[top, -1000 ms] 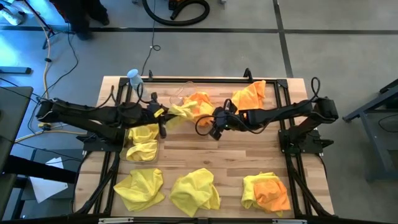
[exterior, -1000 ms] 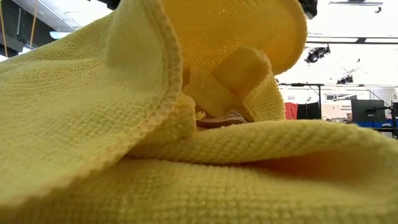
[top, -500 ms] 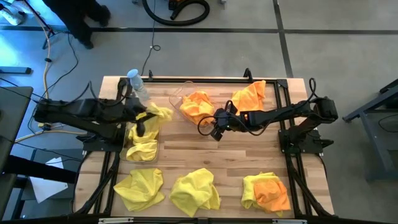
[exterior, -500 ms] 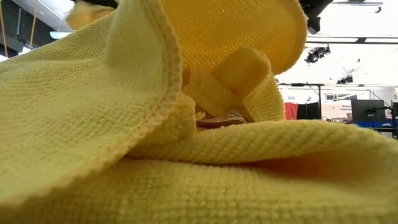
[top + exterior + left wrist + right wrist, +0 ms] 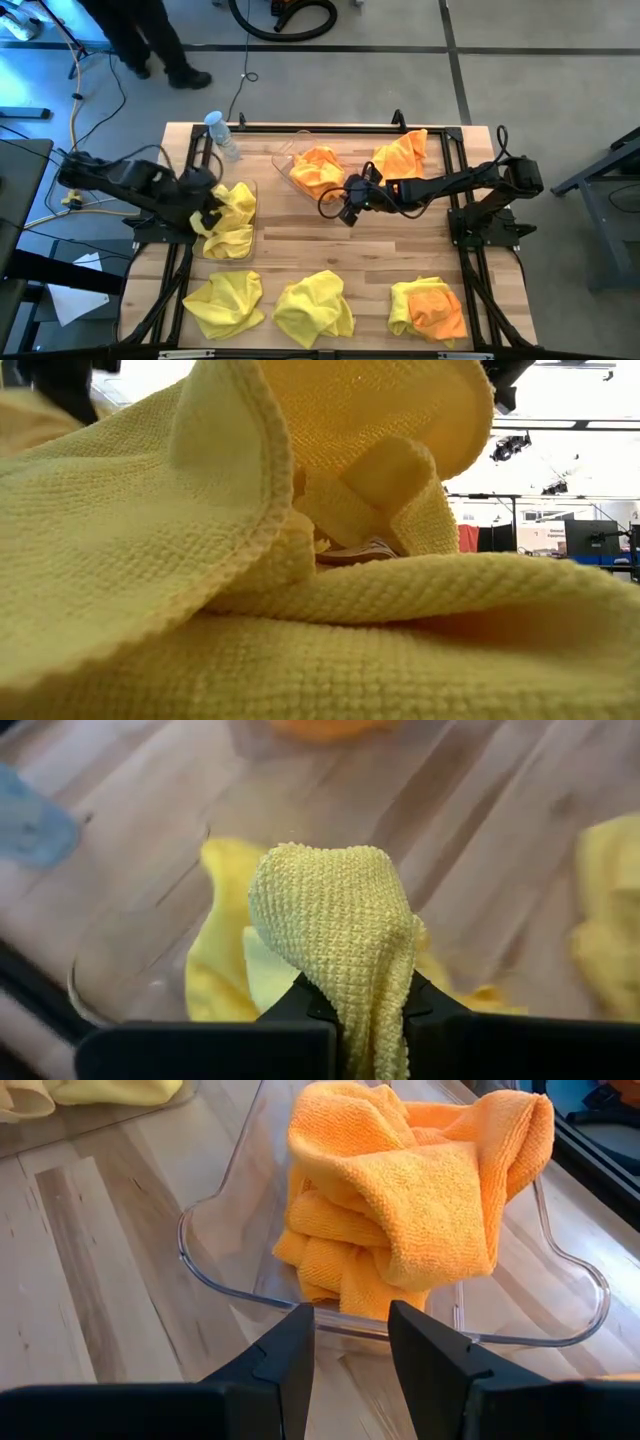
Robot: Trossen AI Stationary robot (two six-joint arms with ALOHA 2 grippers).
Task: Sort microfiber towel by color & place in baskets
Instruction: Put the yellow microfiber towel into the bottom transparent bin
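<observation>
A: Start with the biggest thing. What's on the table (image 5: 370, 240)?

B: Along its six o'clock edge lie three loose heaps: two yellow towels (image 5: 225, 303) and (image 5: 313, 308), then a yellow-and-orange pile (image 5: 430, 308) toward five. One more orange towel (image 5: 402, 152) sits at one o'clock.

A: And the baskets?

B: The yellow basket (image 5: 249, 186) is at nine o'clock, already holding yellow cloth. The orange basket (image 5: 215, 1270) is near twelve, with bunched orange towels (image 5: 400, 1190) inside.

A: The grippers?

B: The left gripper (image 5: 362, 1002) is pinched shut on a yellow towel (image 5: 340, 920), hanging over the yellow basket. The right gripper (image 5: 350, 1345) has its fingers parted and empty, just in front of the orange basket's rim.

A: How will these cloths handle?

B: I'd judge them light, limp and grippy. A pinch on a raised fold should lift one; grabbing deep risks taking two, especially in the mixed pile.
</observation>
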